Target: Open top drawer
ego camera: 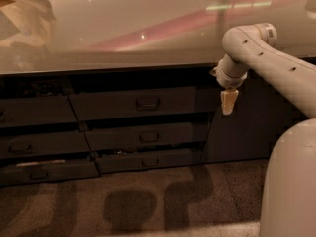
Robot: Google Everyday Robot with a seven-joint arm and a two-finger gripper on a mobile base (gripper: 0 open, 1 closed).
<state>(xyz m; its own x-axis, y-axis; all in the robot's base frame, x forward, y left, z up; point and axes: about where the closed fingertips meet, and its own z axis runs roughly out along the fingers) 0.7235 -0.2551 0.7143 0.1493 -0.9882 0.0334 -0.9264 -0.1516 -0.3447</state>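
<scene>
The top drawer (113,104) is the wide dark grey front just under the counter, with a small rectangular pull handle (147,102) at its centre. Its front stands about in line with the fronts beside it. My gripper (228,102) hangs tip-down from the white arm (256,53). It is to the right of the drawer's right end, at the handle's height, well right of the handle and in front of the cabinet face. It touches nothing that I can see.
Two narrower drawers (148,136) (148,159) lie below the top drawer, with three more (34,111) to the left. A plain dark cabinet door (247,127) is on the right. The pale countertop (123,28) overhangs. A large arm link (291,181) fills the lower right.
</scene>
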